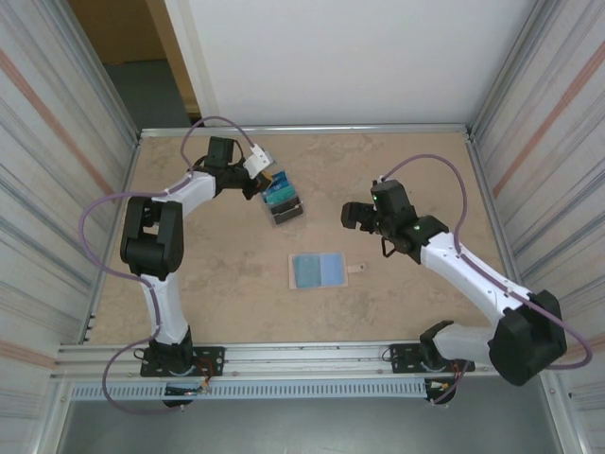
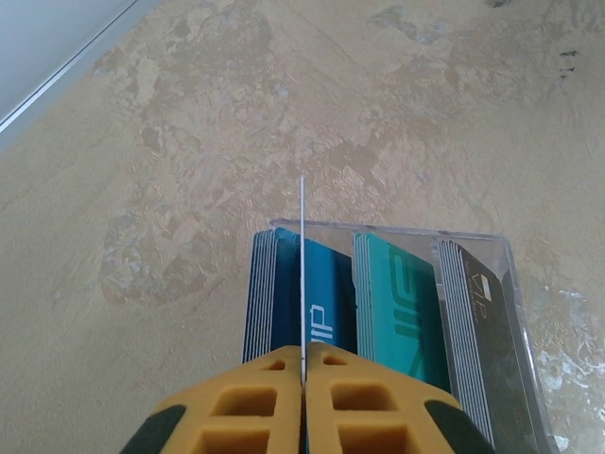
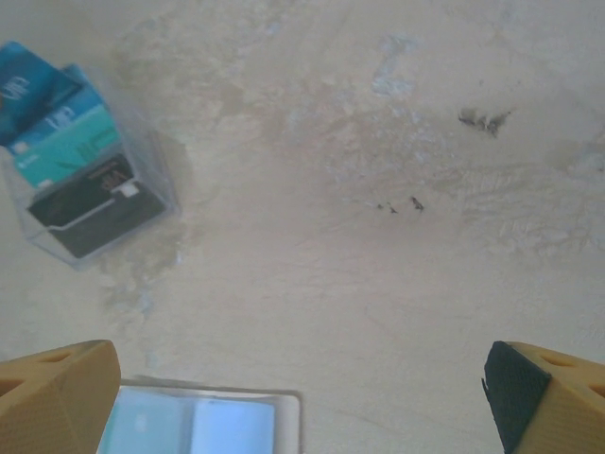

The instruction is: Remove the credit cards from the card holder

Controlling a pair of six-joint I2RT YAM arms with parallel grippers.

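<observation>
Left jaws: nearly closed, pinching one credit card held upright and seen edge-on as a thin pale line between the yellow pads.
Held card's place: straight over the clear box, in line with the blue stack at one end; contact between its lower edge and that stack cannot be told.
Clear box: slightly left of the middle of the counter, toward the back, filled with blue, teal and dark cards standing side by side.
Card holder: open and flat at mid-counter, pale blue inside facing up, snap tab jutting from its right edge; well apart from the left jaws.
Right jaws: spread wide, holding nothing, above bare counter to the right of the clear box; from the right wrist, card holder at the bottom edge, just beside one finger.
</observation>
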